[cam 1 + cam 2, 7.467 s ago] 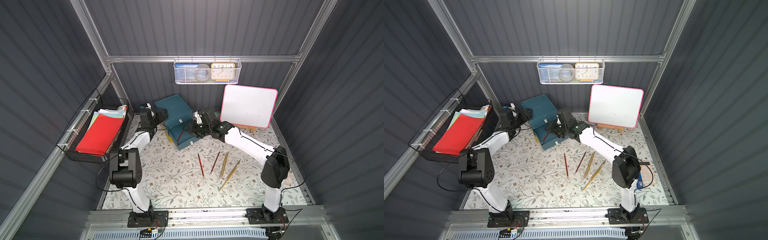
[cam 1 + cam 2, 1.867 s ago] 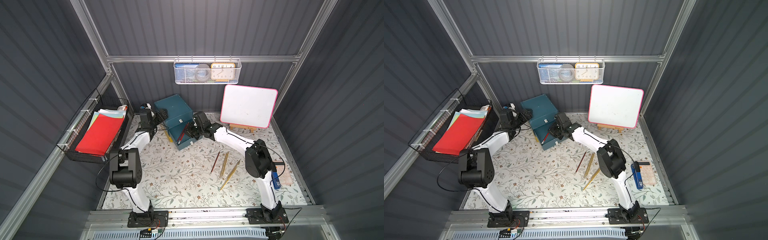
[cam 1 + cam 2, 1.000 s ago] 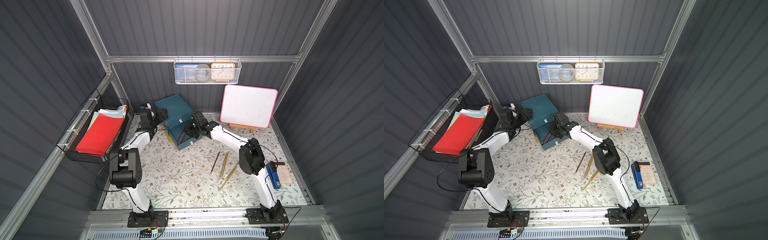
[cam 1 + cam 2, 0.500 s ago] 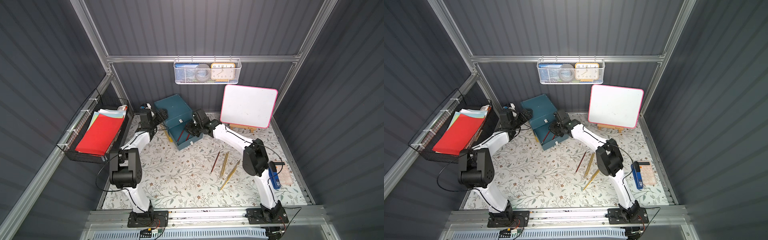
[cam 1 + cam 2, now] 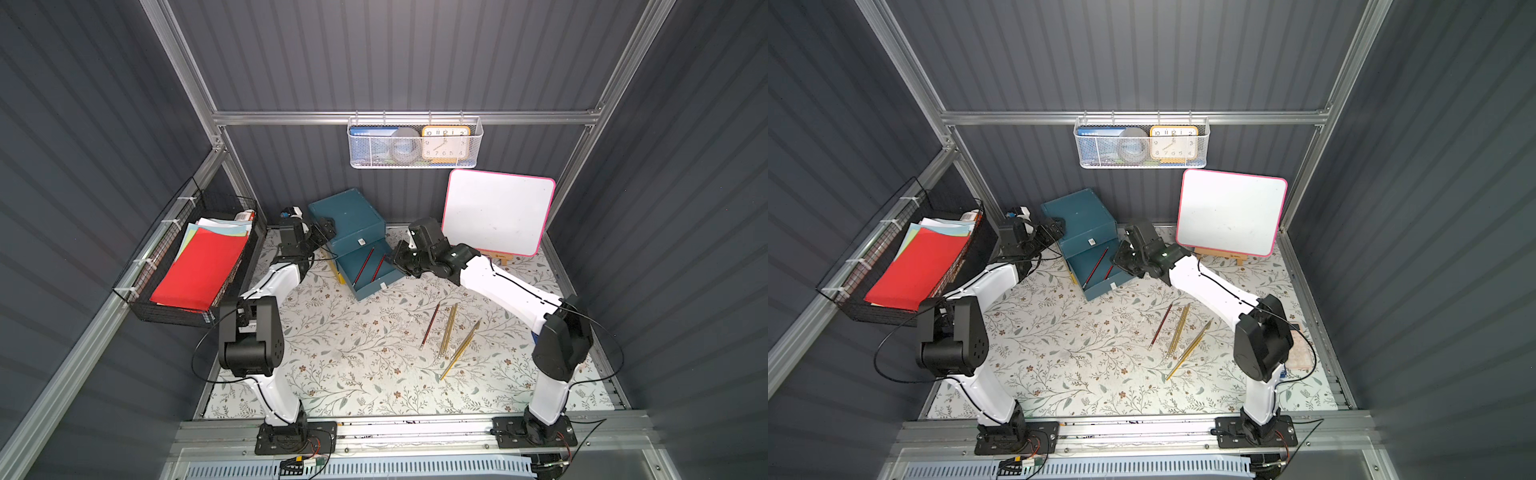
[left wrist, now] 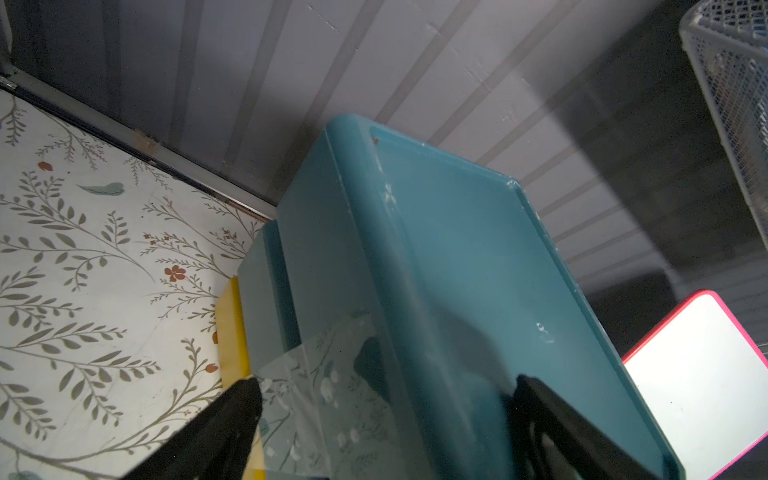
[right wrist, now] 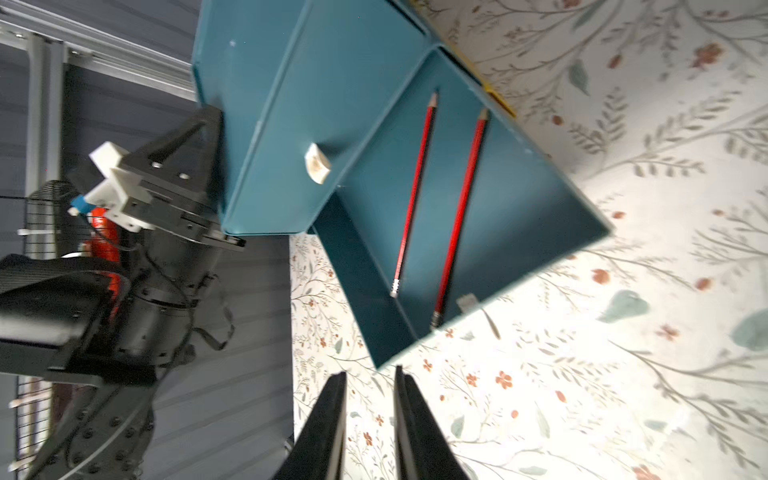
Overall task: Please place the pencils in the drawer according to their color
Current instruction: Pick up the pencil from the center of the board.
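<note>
A teal drawer cabinet (image 5: 347, 214) stands at the back, and its lower drawer (image 5: 372, 291) is pulled out. Inside that drawer lie two red pencils (image 5: 364, 266) (image 7: 413, 195) side by side. On the floral mat lie one more red pencil (image 5: 430, 326) (image 5: 1160, 326) and several gold pencils (image 5: 449, 330) (image 5: 1190, 349). My right gripper (image 5: 392, 259) (image 7: 370, 374) hangs just off the drawer's right side, its jaws a narrow gap apart and empty. My left gripper (image 5: 326, 230) (image 6: 384, 399) is spread wide astride the cabinet's upper left edge.
A pink-framed whiteboard (image 5: 498, 210) stands on a small wooden easel to the right of the cabinet. A white wire basket (image 5: 415, 143) with a clock hangs above. A black wire tray (image 5: 195, 266) of papers hangs on the left wall. Something yellow (image 6: 230, 328) shows under the cabinet.
One red pencil has gone from the mat into the drawer. Over the last second my right gripper has drawn back from the drawer and its elbow has swung out to the right. The left arm is still.
</note>
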Available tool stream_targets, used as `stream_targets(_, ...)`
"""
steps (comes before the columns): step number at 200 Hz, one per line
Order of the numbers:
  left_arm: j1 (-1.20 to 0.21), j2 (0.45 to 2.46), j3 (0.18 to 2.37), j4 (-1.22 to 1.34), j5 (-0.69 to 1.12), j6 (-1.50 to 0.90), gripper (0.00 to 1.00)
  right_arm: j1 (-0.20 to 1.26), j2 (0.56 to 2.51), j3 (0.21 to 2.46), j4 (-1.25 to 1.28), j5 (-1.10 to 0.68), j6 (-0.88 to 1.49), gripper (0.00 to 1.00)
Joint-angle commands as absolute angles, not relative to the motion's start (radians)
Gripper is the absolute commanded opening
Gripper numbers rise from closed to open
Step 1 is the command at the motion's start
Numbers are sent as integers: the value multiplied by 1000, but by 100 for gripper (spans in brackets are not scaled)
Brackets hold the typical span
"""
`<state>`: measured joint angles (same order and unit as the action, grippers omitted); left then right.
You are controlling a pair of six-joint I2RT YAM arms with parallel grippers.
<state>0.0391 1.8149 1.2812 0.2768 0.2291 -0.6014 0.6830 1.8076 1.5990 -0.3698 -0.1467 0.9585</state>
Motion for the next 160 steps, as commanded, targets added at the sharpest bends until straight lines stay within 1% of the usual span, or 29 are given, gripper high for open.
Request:
stream_targets(1,34,1809,1253,214,236,-585,100,681,1760,1505,-406,-78,914,25)
stream_targets(36,34,1809,1254,216,234,-586,100,679,1705,1352,-426,-9,877,25)
stream_targets(71,35,1810,1256,216,235,-584,100,677,1697,1272,-509,91,834,25)
stream_targets(104,34,1807,1257,215,234,-584,100,675,1740,1243,-582,157,818,25)
stream_targets(160,34,1807,1254,214,234,-586,100,670,1851,1247,-614,150,810,25)
